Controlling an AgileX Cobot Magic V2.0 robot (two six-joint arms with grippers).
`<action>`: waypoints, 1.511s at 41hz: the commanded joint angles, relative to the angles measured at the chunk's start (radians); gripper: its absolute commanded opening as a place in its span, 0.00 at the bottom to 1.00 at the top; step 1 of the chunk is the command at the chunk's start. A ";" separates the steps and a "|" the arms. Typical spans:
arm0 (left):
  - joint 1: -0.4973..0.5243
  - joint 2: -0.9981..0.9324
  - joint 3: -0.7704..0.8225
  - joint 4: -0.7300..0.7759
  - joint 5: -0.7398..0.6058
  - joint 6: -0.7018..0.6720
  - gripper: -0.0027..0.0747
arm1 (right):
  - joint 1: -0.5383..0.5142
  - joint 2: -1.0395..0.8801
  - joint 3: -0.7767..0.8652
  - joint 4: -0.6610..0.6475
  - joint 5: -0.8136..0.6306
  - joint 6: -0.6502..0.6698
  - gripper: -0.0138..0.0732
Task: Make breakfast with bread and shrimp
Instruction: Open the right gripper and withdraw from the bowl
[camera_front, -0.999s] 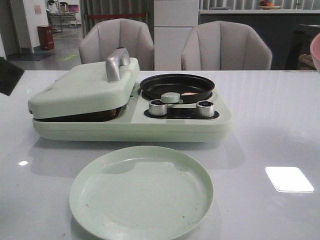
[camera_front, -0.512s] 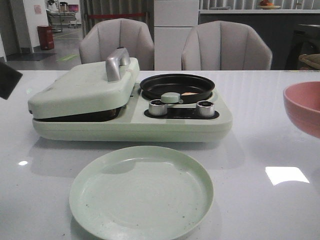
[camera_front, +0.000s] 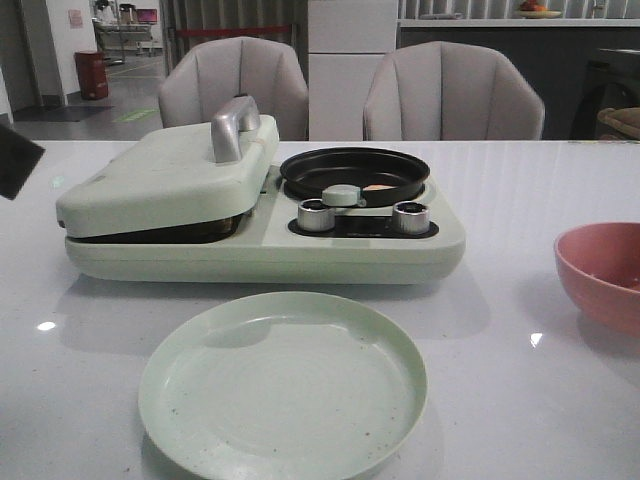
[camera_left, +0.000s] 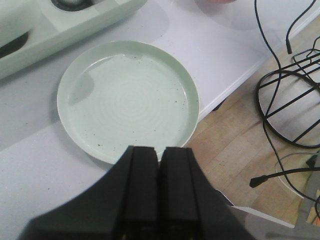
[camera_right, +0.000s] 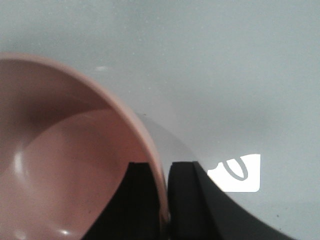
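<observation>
the right gripper (camera_right: 165, 200) is clamped on the rim of the pink bowl (camera_right: 65, 165), one finger inside the wall and one outside, and in the front view that bowl (camera_front: 605, 275) sits low at the right edge of the white table (camera_front: 520, 200), apparently resting on or just above it; whether it has fully touched down cannot be told. the step in hand looks like setting the bowl aside, so the sound way is to let the base settle flat before parting the fingers, then draw straight up so the inner finger does not drag the rim and tip it. the bowl looks empty. the left gripper (camera_left: 160, 165) has its fingers nearly closed, a small gap left between them, hovering over the near edge of the pale green plate (camera_left: 127, 100), which is bare and lies just in front of the green breakfast maker (camera_front: 260, 215). further out, the shrimp (camera_front: 377, 187) shows as a small orange-pink piece in the black round pan (camera_front: 354, 172) on the maker's right half. the hinged lid (camera_front: 170, 175) on the left half is down; dark grill shows in the gap, but no bread can be seen there or anywhere else, so it may be under that lid.
</observation>
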 joint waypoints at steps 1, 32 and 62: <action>-0.009 -0.011 -0.028 -0.032 -0.046 -0.005 0.17 | -0.001 -0.039 -0.028 0.014 -0.018 -0.022 0.58; -0.009 -0.011 -0.028 -0.032 -0.047 -0.005 0.17 | 0.379 -0.720 0.229 -0.080 -0.056 -0.006 0.63; -0.009 -0.011 -0.028 -0.032 -0.097 -0.005 0.17 | 0.378 -1.275 0.397 -0.167 0.207 0.202 0.42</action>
